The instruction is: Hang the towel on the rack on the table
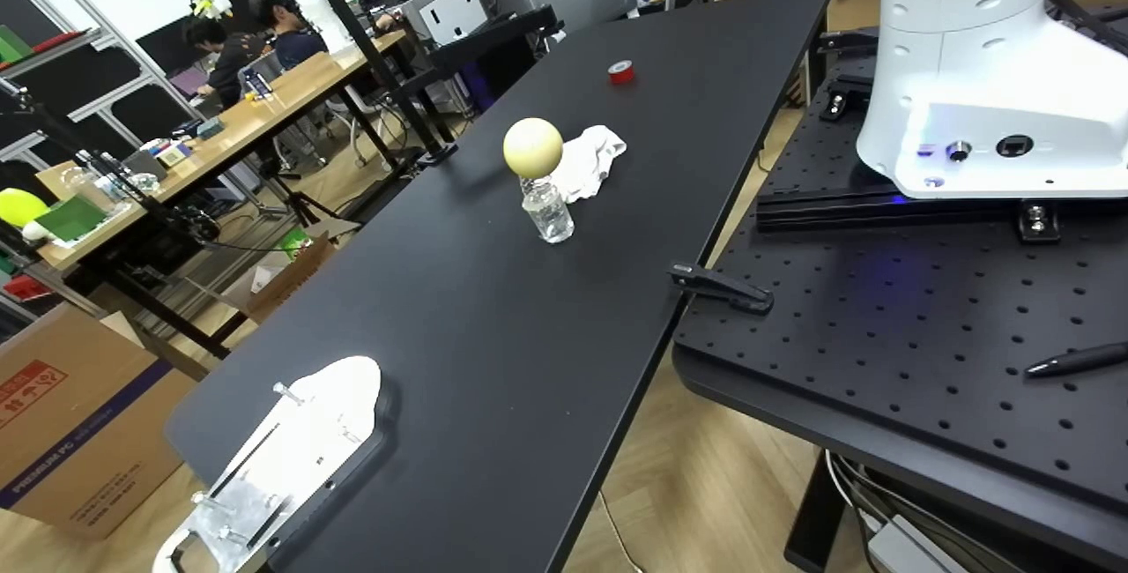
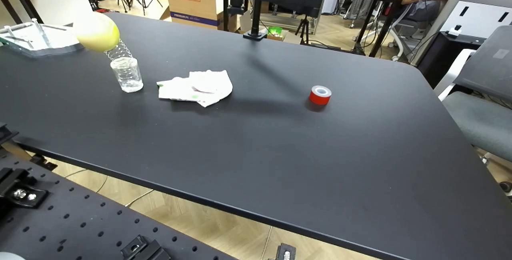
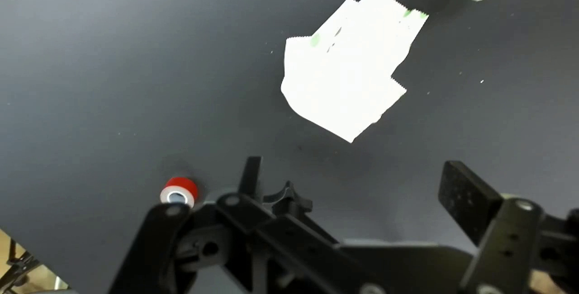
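Bright light fills both exterior views. In an exterior view, upper right, the robot base point(image 1: 978, 106) washes out nearly to white, and a faint blue glow tints the perforated plate point(image 1: 890, 326) beneath. In an exterior view, upper left, the ball point(image 2: 98, 32) is bleached on its left side; soft shadows smudge the worktop point(image 2: 304, 164) left of the tape roll point(image 2: 320, 97). In the wrist view the towel point(image 3: 348, 68) is overexposed, folds mostly lost, and the dark claw point(image 3: 355, 181) along the bottom is blurred.

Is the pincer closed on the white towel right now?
No: in the wrist view the pincer stands open, and the white towel lies beyond it, with a visible gap between them.
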`<state>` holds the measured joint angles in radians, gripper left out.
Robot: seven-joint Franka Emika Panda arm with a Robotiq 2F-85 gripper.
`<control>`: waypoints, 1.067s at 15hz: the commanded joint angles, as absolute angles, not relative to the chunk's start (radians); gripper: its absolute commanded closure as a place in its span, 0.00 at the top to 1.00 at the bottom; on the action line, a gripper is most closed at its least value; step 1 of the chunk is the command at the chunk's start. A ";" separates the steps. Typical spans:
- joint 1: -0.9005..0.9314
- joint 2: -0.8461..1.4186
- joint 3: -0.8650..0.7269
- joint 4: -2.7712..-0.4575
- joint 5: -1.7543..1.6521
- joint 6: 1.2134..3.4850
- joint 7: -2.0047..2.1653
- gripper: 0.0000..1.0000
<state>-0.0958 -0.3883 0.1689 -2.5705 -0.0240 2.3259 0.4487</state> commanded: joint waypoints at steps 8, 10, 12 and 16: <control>-0.122 -0.091 0.151 -2.546 -0.270 2.587 0.623 1.00; -0.091 -0.077 0.147 -2.557 -0.277 2.601 0.637 1.00; -0.066 -0.056 0.141 -2.566 -0.272 2.620 0.652 1.00; -0.043 -0.054 0.124 -2.564 -0.247 2.611 0.609 1.00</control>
<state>-0.0771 -0.0531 0.1586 -2.5644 -0.2459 2.6134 0.6089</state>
